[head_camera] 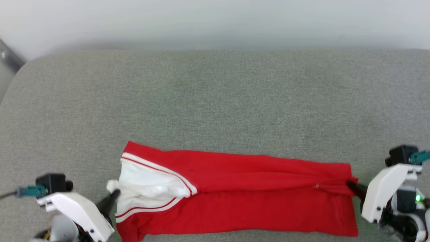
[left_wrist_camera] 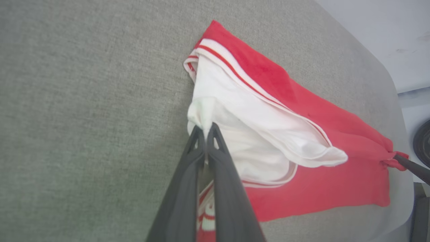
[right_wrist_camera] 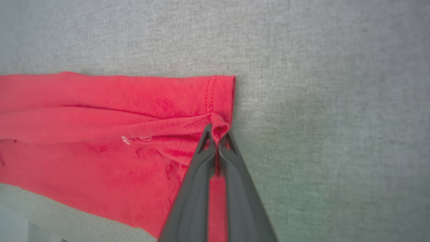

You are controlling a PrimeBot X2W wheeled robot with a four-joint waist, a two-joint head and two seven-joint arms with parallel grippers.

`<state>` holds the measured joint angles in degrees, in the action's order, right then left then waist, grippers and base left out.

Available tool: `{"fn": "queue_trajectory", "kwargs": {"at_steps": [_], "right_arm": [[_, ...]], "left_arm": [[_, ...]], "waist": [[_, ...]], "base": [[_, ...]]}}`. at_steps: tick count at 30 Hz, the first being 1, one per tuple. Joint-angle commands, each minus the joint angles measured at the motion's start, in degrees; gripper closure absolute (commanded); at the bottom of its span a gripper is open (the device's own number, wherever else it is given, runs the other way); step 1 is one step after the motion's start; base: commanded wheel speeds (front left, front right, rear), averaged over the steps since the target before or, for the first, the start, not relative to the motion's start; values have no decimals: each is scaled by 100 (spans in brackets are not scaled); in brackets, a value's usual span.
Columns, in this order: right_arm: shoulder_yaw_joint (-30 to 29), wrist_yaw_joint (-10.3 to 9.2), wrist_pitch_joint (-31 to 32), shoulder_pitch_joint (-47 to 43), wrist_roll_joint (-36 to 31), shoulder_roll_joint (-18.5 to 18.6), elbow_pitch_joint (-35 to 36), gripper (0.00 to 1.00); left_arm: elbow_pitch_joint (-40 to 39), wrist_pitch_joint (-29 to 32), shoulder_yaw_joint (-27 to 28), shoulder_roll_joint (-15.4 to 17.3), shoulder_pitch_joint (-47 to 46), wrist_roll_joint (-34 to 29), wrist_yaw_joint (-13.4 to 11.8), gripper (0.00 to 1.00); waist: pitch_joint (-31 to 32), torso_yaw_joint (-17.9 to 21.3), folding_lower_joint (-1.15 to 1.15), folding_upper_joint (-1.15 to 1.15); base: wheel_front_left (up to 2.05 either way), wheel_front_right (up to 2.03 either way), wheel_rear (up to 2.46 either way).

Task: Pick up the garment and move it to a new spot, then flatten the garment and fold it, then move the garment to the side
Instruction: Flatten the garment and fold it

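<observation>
Stretching behind the garment, a grey fabric surface is met by a pale wall. The garment is laid on it as a long folded band. The left gripper is closed on bunched white sleeve fabric at one end; the right gripper is clamped on the red hem at the other.

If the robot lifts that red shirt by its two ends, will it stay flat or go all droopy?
Probably droopy: the red jersey shirt with white sleeves bunches where the left gripper and right gripper pinch it. Its middle would likely sag. It looks thin, so probably light.
</observation>
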<state>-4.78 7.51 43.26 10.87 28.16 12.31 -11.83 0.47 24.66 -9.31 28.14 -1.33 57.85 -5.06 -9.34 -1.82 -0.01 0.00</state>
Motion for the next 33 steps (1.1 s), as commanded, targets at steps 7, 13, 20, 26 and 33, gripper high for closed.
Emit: {"fn": "queue_trajectory", "kwargs": {"at_steps": [7,13,20,26,33], "right_arm": [[-95,-3,-543,-472,-22,-264,-112,0],[-124,-3,-850,-794,49,-234,470,0],[-569,-3,-352,-840,4,-33,1431,0],[-918,-3,437,-624,-89,213,1635,0],[-948,-3,1149,-669,-137,140,1281,0]], "left_arm": [[244,-387,-7,-277,465,92,148,0],[203,-1199,21,-314,494,-433,198,0],[-186,-2150,-86,-332,172,-1360,54,0],[-467,-2969,-254,-562,-114,-2158,-282,0],[-609,-3589,-485,-801,-323,-2742,-486,0]], "waist": [[177,61,1,0],[421,117,1,0],[600,206,1,0],[602,113,1,0],[323,-295,1,0]], "base": [[0,0,0],[0,0,0],[0,0,0],[0,0,0],[0,0,0]]}}
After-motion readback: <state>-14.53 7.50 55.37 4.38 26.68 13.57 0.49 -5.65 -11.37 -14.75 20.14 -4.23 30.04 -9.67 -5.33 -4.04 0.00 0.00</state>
